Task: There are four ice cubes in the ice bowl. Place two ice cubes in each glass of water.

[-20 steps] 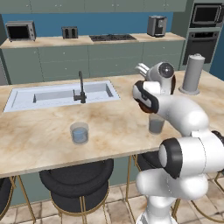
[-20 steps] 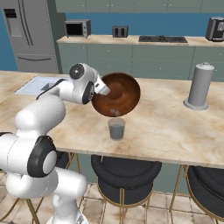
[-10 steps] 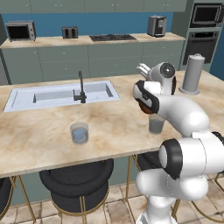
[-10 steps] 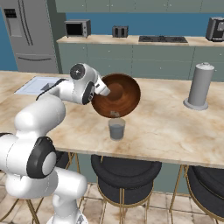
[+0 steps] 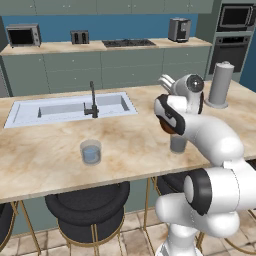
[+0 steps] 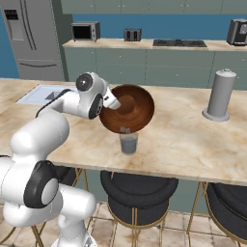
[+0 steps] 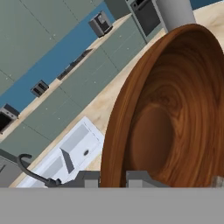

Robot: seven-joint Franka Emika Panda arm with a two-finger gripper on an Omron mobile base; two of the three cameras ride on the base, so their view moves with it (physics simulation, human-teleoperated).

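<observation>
We see the ice bowl (image 6: 129,112) lifted off the counter and tipped steeply on edge at centre frame of the right base view, its dark inside facing the camera, its lower rim hanging just above one glass of water (image 6: 128,143). The gripper (image 6: 113,102) sits at the bowl's left rim, jaws clamped together on that rim; in the hand view the wooden wall (image 7: 175,118) fills the right side, with the finger tips (image 7: 142,178) at its lower edge. A small pale speck at the glass mouth may be an ice cube, but it is too small for us to be sure; we cannot count cubes in the bowl. The second glass (image 5: 91,151) stands well apart, left of centre in the left base view, near the counter's front edge, with the sink (image 5: 70,107) behind it. We judge the bowl stiff, light and smooth, so a rim pinch suits it, though held at one edge it could swing or slip if tilted fast. The cubes should be slick and slide all at once, so pouring exactly two looks chancy; picking single cubes would need a narrow, gentle pinch on opposite faces. The glasses look breakable and easily knocked by the rim. The grey canister (image 6: 219,94) stands at right, clear of the work.
</observation>
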